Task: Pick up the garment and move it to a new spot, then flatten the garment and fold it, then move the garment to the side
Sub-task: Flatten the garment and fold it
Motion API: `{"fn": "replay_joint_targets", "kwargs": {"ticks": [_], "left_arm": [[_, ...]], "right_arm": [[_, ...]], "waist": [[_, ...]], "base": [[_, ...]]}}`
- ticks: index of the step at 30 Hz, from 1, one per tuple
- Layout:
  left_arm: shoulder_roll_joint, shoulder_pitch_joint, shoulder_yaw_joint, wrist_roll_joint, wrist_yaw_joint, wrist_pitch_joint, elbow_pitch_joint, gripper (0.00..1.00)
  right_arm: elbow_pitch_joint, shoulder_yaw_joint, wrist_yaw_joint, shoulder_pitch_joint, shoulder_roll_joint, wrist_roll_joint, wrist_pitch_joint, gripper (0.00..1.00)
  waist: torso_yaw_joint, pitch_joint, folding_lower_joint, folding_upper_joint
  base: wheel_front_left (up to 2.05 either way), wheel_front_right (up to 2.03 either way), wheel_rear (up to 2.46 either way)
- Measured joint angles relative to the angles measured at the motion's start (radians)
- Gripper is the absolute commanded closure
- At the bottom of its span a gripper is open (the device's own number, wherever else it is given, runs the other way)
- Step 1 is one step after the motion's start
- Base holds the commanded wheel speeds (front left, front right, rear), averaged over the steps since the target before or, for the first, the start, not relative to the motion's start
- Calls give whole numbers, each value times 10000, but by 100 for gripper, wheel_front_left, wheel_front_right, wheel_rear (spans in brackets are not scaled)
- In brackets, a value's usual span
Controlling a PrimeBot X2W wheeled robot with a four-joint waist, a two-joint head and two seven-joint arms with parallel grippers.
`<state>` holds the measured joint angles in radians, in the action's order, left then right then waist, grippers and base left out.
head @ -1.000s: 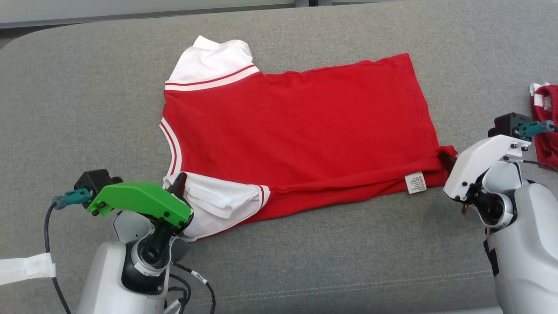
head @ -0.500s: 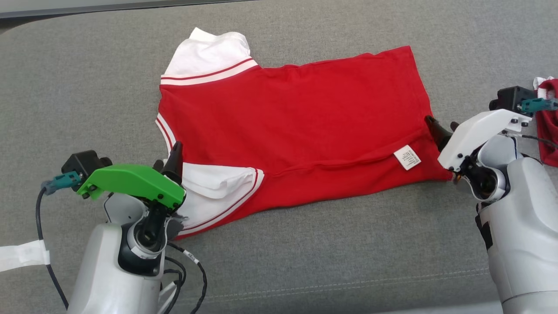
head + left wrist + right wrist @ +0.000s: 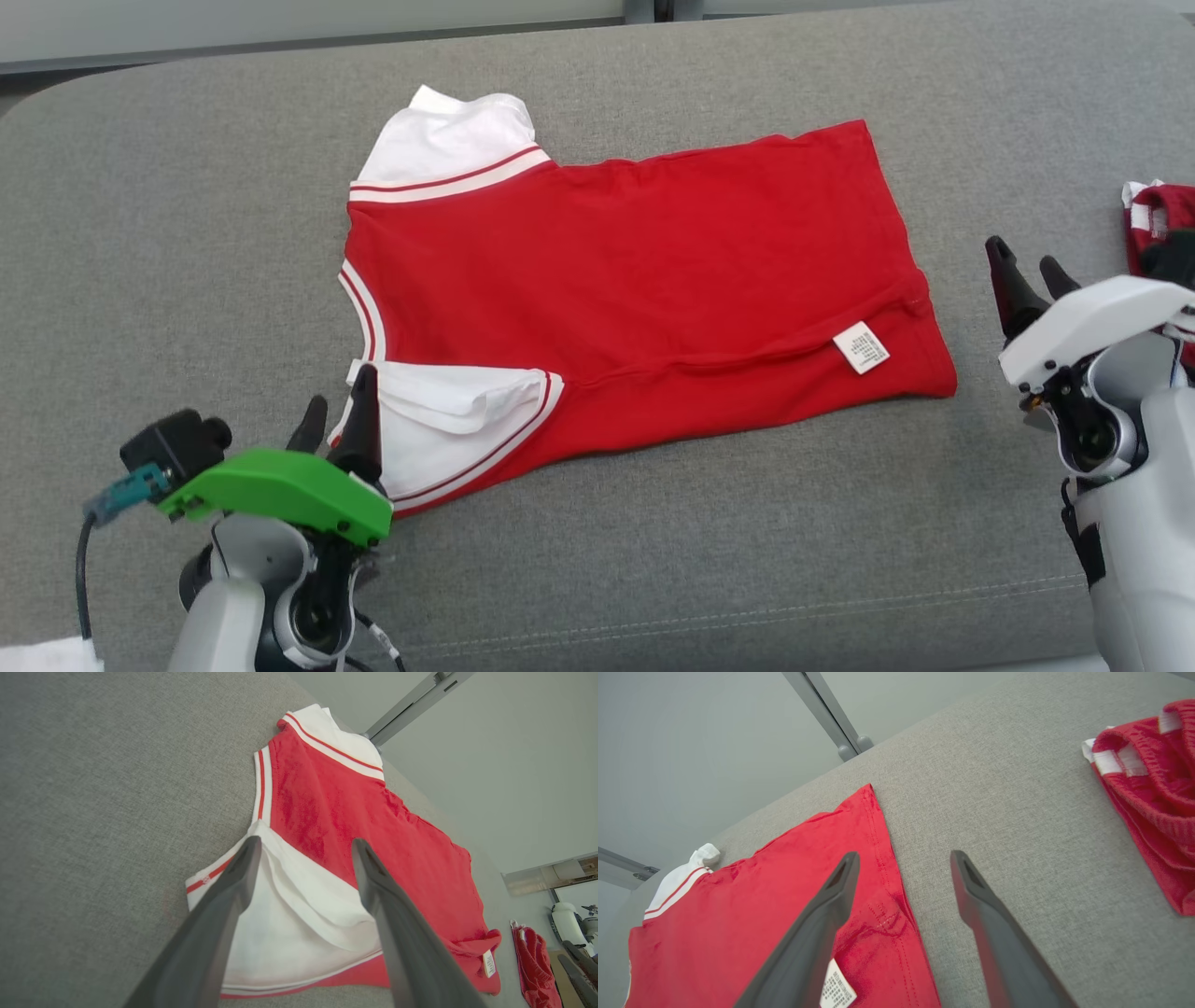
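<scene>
The garment lies spread flat on the grey cushion in front of me. Its long axis runs across from my left to my right on a slight slant, the right end a little farther from me. The striped neck opening points to my left and the hem to my right. One white sleeve sticks out at the far left corner. The other white sleeve is rumpled at the near left corner. A small white label sits on the red cloth near the near right corner.

My left fingers stand wide apart with nothing between them, tips at the edge of the near sleeve. In the left wrist view they straddle that sleeve, though I cannot tell whether they touch it. My right fingers are also spread and empty, just beside the hem over bare cushion. A second red piece with white trim lies bunched farther to my right.
</scene>
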<state>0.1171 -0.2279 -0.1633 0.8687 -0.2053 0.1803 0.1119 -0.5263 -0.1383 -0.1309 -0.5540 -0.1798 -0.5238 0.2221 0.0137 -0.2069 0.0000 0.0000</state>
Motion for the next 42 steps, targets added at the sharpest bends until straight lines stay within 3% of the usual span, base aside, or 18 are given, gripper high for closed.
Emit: {"fn": "replay_joint_targets", "kwargs": {"ticks": [9,20,28,39,41,42], "left_arm": [[-213,2245,109,332,-203,-493,-286,0],[-593,2521,77,1308,-221,-834,1158,0],[-646,1605,236,2460,405,-1540,2117,0],[-656,802,-2,2821,876,-2506,3116,0],[-658,715,-40,2878,915,-2640,3173,30],[-658,691,-79,2924,957,-2713,3187,57]], "right_arm": [[1753,-176,2,2357,380,-849,-253,0],[2663,-385,2,3460,936,-1187,52,0],[2782,-255,2,3428,1049,-1354,176,0],[2226,12,2,3254,1208,-2038,211,0],[1969,67,2,3145,1223,-2155,178,0],[1824,82,2,3083,1229,-2182,127,0]], "waist": [[117,535,0,0],[346,530,0,0],[513,143,0,0],[528,-182,0,0],[495,-224,0,0],[473,-245,0,0]], "base": [[0,0,0],[0,0,0],[0,0,0],[0,0,0],[0,0,0],[0,0,0]]}}
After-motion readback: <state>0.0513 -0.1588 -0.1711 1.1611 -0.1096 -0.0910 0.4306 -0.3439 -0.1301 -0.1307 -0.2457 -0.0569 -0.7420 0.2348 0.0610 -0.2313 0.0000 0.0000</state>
